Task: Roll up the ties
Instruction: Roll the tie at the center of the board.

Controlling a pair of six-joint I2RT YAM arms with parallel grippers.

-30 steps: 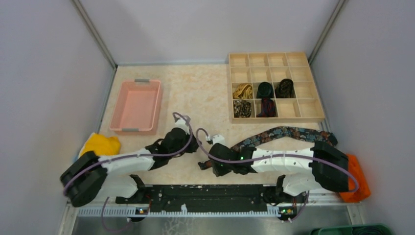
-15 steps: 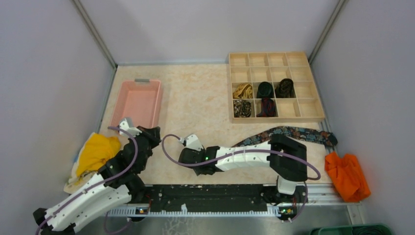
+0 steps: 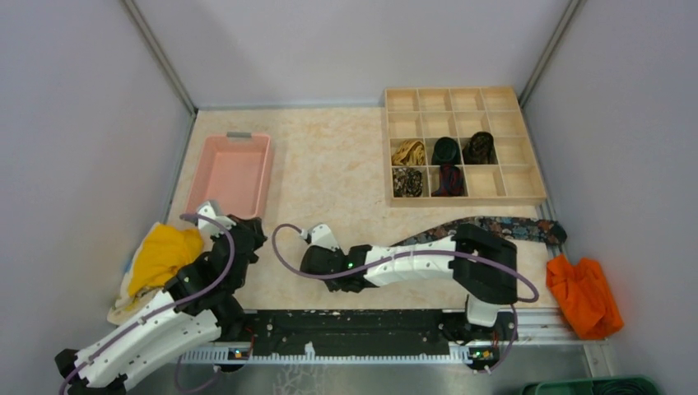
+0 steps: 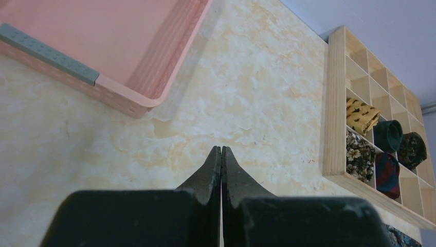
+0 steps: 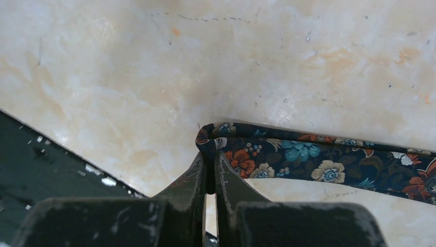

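From above, the marbled beige surface [image 3: 329, 164] carries a smooth pink plastic bin [image 3: 229, 174] near its left edge and a shallow wooden grid tray [image 3: 461, 99] at the far right corner. Five rolled ties sit in separate cells of the tray: a gold coil [image 3: 408, 153], a dark green coil [image 3: 446, 151], a dark patterned coil [image 3: 479, 148], a pale floral coil [image 3: 407, 182] and a red-black coil [image 3: 449, 180]. An unrolled floral tie [image 3: 502, 226] lies as a long flat strip from the right edge toward the middle of the near edge, partly hidden under the right arm, whose right gripper [image 3: 315, 265] is low over the surface. The left gripper [image 3: 249, 230] is just beside a crumpled yellow cloth [image 3: 165, 251] at the left edge; a rumpled orange cloth [image 3: 584, 292] lies at the near right corner. In the left wrist view the black wedge-shaped jaws are pressed together on nothing, above bare surface between bin and tray. In the right wrist view the jaws are clamped on the folded end of the floral tie, its woven fabric printed with blue, cream and orange blossoms, beside the black base rail [image 5: 41, 170].
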